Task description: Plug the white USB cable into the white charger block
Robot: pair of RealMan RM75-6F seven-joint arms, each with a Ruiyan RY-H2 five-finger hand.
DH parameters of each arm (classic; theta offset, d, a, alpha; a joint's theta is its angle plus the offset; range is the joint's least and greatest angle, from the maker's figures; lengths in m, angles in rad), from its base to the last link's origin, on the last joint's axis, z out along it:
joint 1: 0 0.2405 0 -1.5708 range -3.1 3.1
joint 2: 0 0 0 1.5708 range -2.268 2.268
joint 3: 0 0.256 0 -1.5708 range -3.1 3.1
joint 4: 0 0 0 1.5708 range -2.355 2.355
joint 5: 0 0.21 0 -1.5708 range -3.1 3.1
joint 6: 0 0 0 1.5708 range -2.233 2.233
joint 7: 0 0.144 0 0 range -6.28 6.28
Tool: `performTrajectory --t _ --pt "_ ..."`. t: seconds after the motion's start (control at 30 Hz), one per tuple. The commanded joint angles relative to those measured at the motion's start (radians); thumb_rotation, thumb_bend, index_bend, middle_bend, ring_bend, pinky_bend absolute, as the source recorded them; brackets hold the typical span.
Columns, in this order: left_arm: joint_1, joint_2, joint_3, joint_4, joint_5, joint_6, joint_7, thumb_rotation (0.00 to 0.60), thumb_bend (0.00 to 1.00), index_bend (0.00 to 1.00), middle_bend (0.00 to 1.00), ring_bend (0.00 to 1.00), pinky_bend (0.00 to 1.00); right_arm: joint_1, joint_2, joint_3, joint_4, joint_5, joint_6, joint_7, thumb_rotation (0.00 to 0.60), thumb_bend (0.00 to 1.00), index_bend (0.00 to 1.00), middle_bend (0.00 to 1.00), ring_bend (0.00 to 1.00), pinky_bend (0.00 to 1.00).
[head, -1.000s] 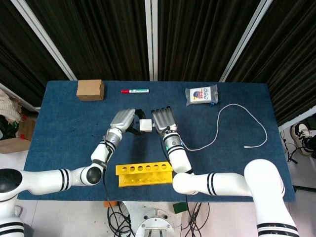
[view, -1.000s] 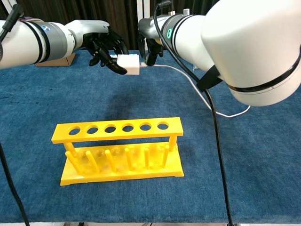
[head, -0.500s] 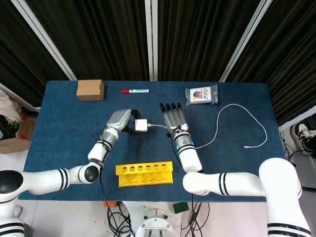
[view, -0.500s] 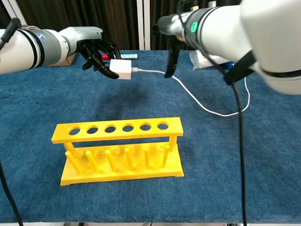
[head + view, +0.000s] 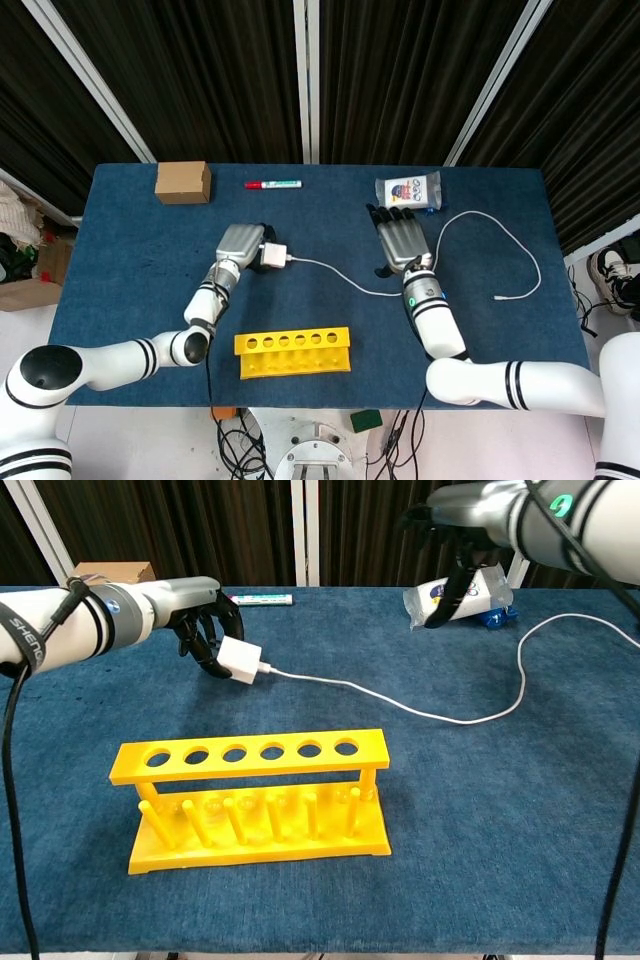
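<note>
A: How are the hands posed relative to the yellow rack [image 5: 255, 798]?

B: Just beyond it, the white charger block [image 5: 240, 661] is gripped by the left hand [image 5: 205, 630]; the white USB cable [image 5: 400, 702] is seated in it. Farther right, the right hand [image 5: 455, 555] is held empty, fingers apart. "SHENG" is legible on the left arm [image 5: 60, 630].

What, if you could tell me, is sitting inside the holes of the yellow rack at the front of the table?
Nothing: the yellow rack shows open holes along its top bar and bare pegs below. The dimples in its base are partly hidden behind the pegs.
</note>
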Motion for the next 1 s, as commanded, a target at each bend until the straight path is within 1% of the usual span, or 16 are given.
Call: performTrajectory --t 0.03,0.17,0.27,0.47,0.57,0.6,0.67,0.7,0.77,0.87,1.0 --pt "0.015 0.038 0.021 -0.058 0.019 0.076 0.051 0.6 0.18 0.27 0.21 0.22 0.43 -0.046 0.045 -0.035 -0.031 -0.048 0.008 0.039 0.6 0.02 0.02 0.16 0.1 0.16" --pt "0.064 0.131 0.04 -0.182 0.063 0.168 0.08 0.6 0.17 0.26 0.21 0.22 0.42 -0.111 0.104 -0.082 -0.067 -0.119 0.031 0.09 0.6 0.02 0.02 0.16 0.1 0.16" --pt "0.118 0.201 0.063 -0.269 0.114 0.257 0.091 0.6 0.17 0.26 0.21 0.22 0.42 -0.172 0.153 -0.114 -0.087 -0.178 0.044 0.154 0.6 0.04 0.02 0.17 0.1 0.16" --pt "0.228 0.319 0.112 -0.4 0.213 0.408 0.099 0.6 0.17 0.27 0.21 0.22 0.42 -0.288 0.242 -0.174 -0.108 -0.302 0.066 0.274 0.6 0.13 0.03 0.19 0.1 0.16" --pt "0.287 0.376 0.15 -0.446 0.302 0.512 0.123 0.6 0.17 0.28 0.22 0.22 0.42 -0.352 0.284 -0.2 -0.127 -0.403 0.107 0.342 0.6 0.16 0.07 0.22 0.11 0.18" --pt "0.315 0.401 0.166 -0.466 0.343 0.555 0.125 0.6 0.17 0.28 0.22 0.22 0.41 -0.382 0.301 -0.212 -0.133 -0.453 0.13 0.377 0.6 0.17 0.08 0.23 0.11 0.19" --pt "0.361 0.436 0.188 -0.499 0.396 0.618 0.115 0.6 0.17 0.28 0.22 0.22 0.39 -0.429 0.325 -0.227 -0.139 -0.523 0.166 0.433 0.6 0.18 0.09 0.23 0.11 0.19" --pt "0.391 0.461 0.204 -0.521 0.432 0.653 0.104 0.6 0.17 0.28 0.22 0.22 0.38 -0.459 0.343 -0.241 -0.138 -0.574 0.18 0.477 0.6 0.19 0.09 0.23 0.11 0.19" --pt "0.439 0.495 0.231 -0.546 0.487 0.707 0.088 0.6 0.17 0.28 0.22 0.22 0.36 -0.505 0.366 -0.258 -0.13 -0.639 0.2 0.554 0.6 0.2 0.09 0.22 0.11 0.19" --pt "0.519 0.536 0.282 -0.571 0.583 0.79 0.068 0.6 0.17 0.28 0.22 0.22 0.32 -0.574 0.394 -0.297 -0.096 -0.756 0.232 0.658 0.6 0.21 0.09 0.21 0.09 0.16" --pt "0.634 0.559 0.342 -0.596 0.69 0.894 0.033 0.6 0.17 0.28 0.22 0.22 0.31 -0.662 0.404 -0.347 -0.041 -0.88 0.288 0.75 0.6 0.21 0.09 0.18 0.04 0.1"
